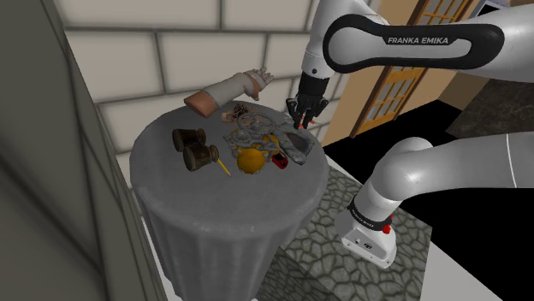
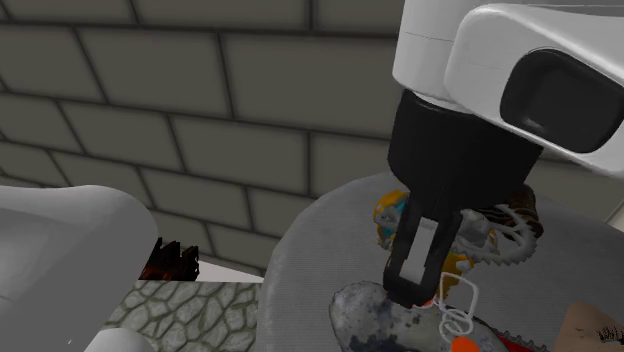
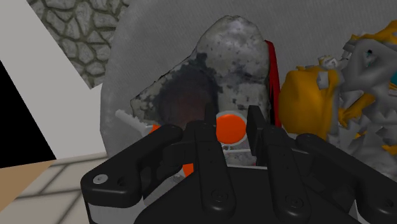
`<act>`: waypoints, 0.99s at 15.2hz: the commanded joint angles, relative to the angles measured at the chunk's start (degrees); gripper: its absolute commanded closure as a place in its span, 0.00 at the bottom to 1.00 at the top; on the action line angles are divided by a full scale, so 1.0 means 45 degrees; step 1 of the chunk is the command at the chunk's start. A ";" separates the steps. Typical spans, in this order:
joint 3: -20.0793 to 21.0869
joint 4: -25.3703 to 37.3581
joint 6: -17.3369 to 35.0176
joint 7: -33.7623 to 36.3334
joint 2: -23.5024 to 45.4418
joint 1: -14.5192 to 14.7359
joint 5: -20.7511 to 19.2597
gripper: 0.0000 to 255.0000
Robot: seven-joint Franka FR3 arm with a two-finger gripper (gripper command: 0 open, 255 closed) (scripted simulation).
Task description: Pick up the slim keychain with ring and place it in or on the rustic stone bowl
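Note:
My black gripper point(image 3: 230, 121) is shut on the slim keychain point(image 3: 230, 130), clasping its orange round part between the fingers. In the second exterior view a thin white wire ring point(image 2: 455, 312) dangles beside the gripper point(image 2: 412, 292). Directly beneath the fingertips lies the mottled grey stone bowl point(image 3: 219, 60), with a dark hollow, near the edge of the round table. The shoulder view places the gripper point(image 1: 301, 118) just above the bowl point(image 1: 296, 147), on the table's side nearest the stand. I cannot tell whether the keychain touches the bowl.
The grey-clothed round table point(image 1: 214, 201) also carries a yellow figure point(image 1: 250, 161), a grey spiky object point(image 1: 248, 132), a brown binocular-like piece point(image 1: 195, 147) and a tan and white object point(image 1: 227, 90) lying near the brick wall. A stone-patterned stand point(image 1: 338, 256) adjoins the table.

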 commanded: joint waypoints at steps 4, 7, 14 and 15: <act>0.0153 -0.0804 0.0959 -0.0016 0.0152 0.0053 0.0138 1.00; 0.0263 -0.1352 0.1657 -0.0029 0.0303 0.0093 0.0242 1.00; 0.0263 -0.1352 0.1657 -0.0029 0.0303 0.0094 0.0242 1.00; 0.0263 -0.1351 0.1654 -0.0029 0.0303 0.0093 0.0242 1.00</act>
